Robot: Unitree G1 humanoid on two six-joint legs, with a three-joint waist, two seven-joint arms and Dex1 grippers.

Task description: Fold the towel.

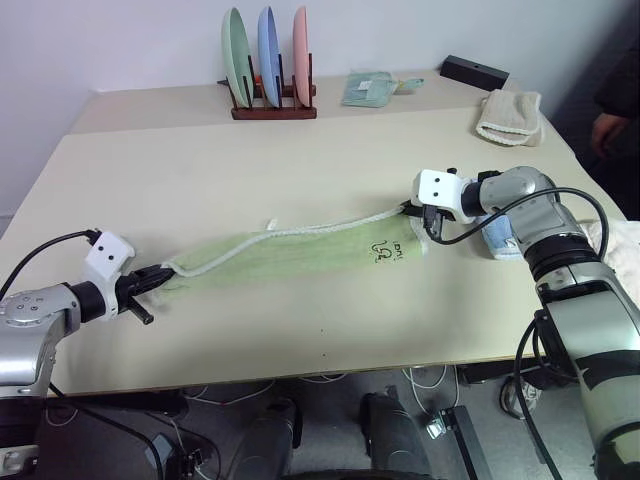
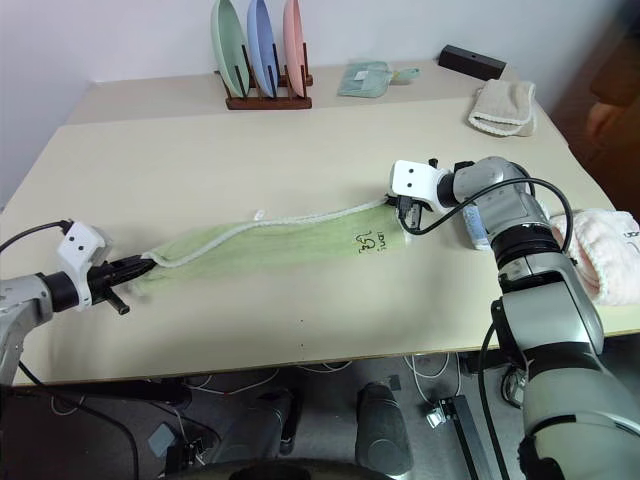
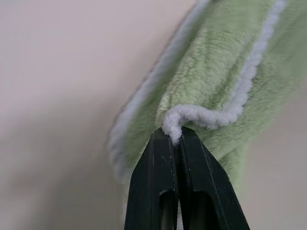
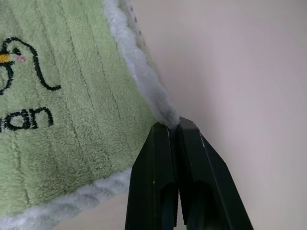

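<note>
Rack (image 1: 272,110) holds three upright plates; left claw (image 1: 160,274), right claw (image 1: 410,209) each clamp towel (image 1: 290,255) edging

Table (image 1: 300,340) open fwd of towel (image 1: 290,255); plate rack (image 1: 272,105) at back.

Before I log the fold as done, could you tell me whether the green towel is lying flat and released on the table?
No, the towel hangs stretched between both grippers.

The towel (image 4: 62,105) carries a small black stitched logo (image 4: 21,62) near one corner; below it the letters "an" can be read, the rest is cut off.
</note>
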